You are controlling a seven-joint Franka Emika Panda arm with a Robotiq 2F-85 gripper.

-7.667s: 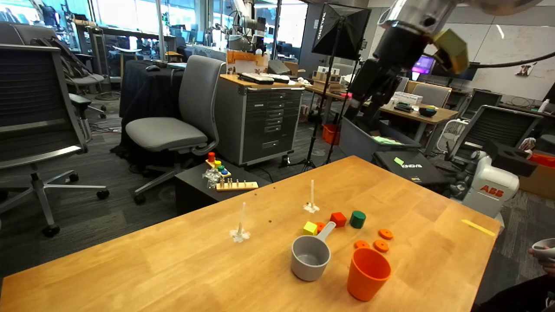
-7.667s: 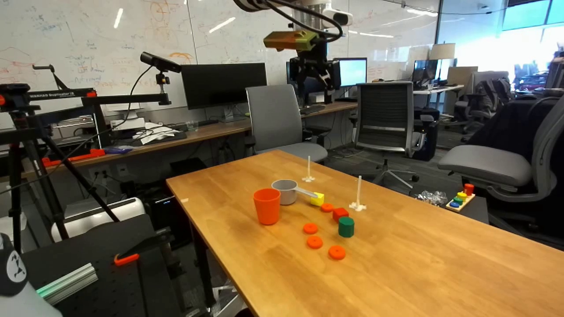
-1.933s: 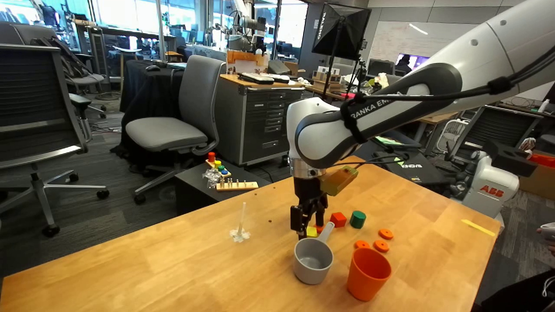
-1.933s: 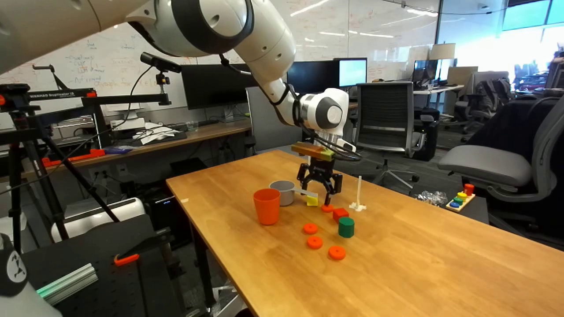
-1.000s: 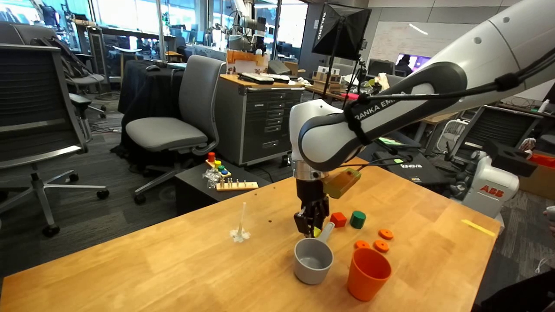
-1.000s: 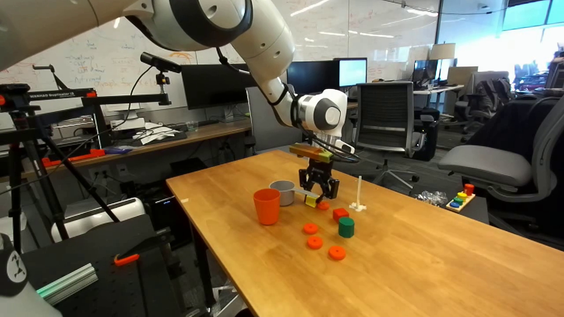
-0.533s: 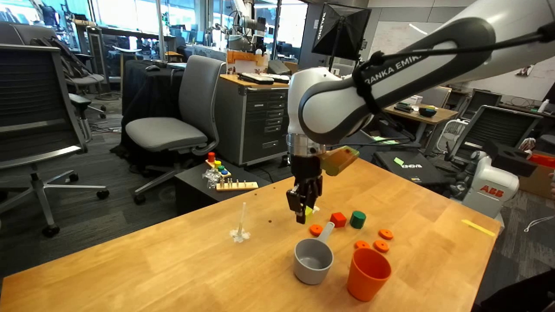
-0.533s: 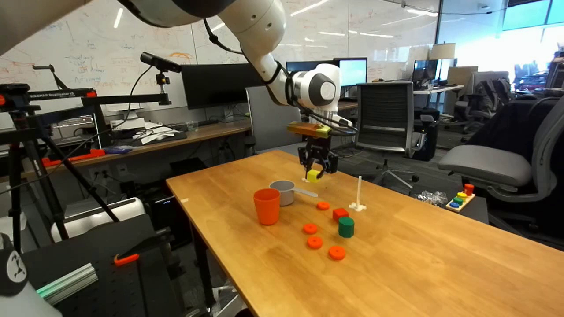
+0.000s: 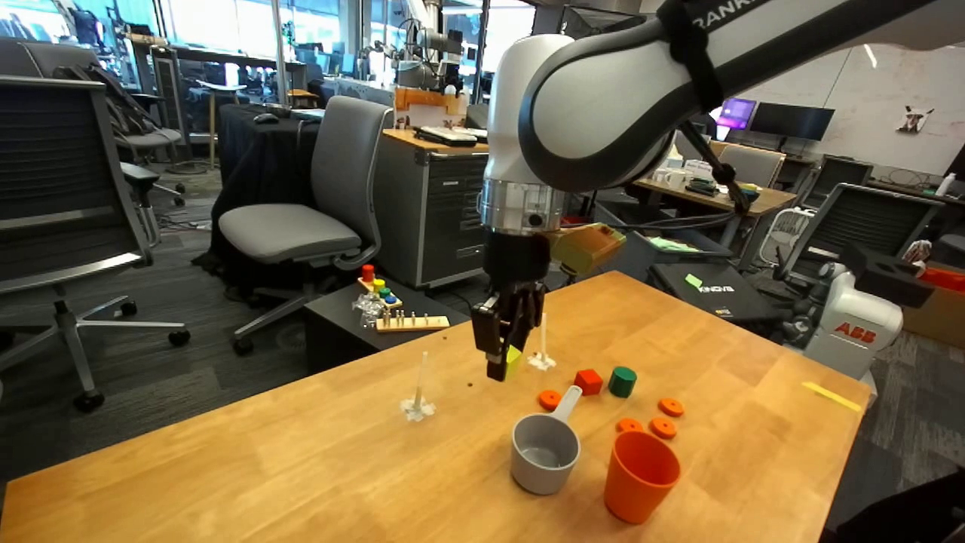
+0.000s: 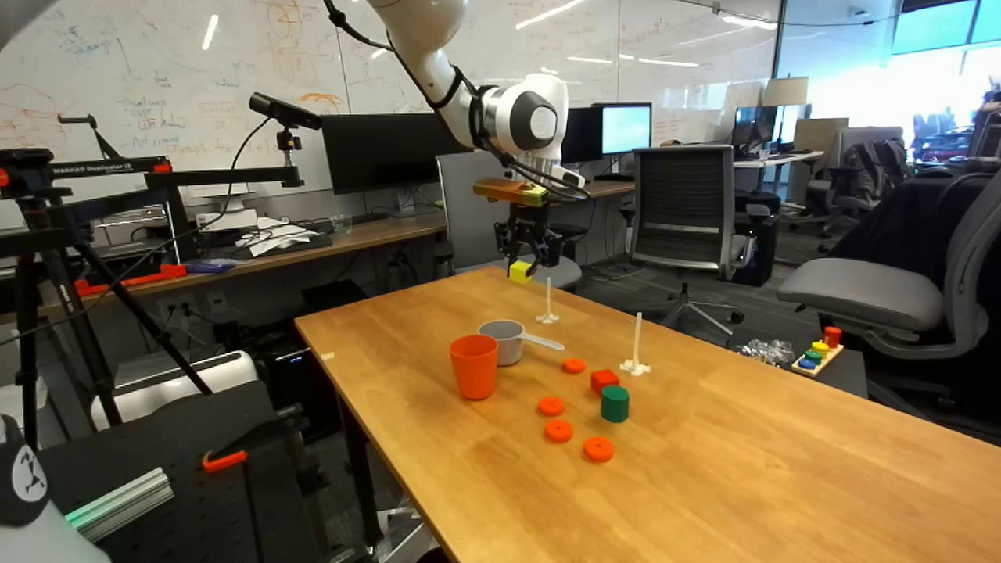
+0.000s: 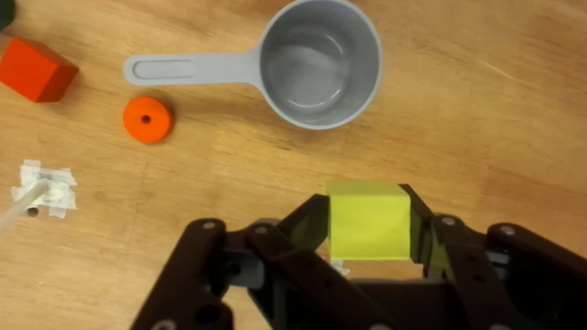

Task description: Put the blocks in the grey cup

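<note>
Pinching the yellow cube (image 11: 370,225) aloft in the black claw (image 11: 369,222), short of the empty, round, grey plastic cup (image 10: 511,350), leaving red cube (image 10: 604,381), green cylinder (image 10: 615,404) and orange discs (image 10: 558,431) to its right in an exterior view.

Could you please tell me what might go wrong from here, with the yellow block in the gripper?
Early release: the gripper holds the yellow block aloft, seemingly not over the grey cup, so letting go now could drop it on the table.
A knock: the cup's handle sticks out, and a low approach might catch it.
Overshoot: the orange-red cup stands close by, and could be bumped or receive the block instead.
</note>
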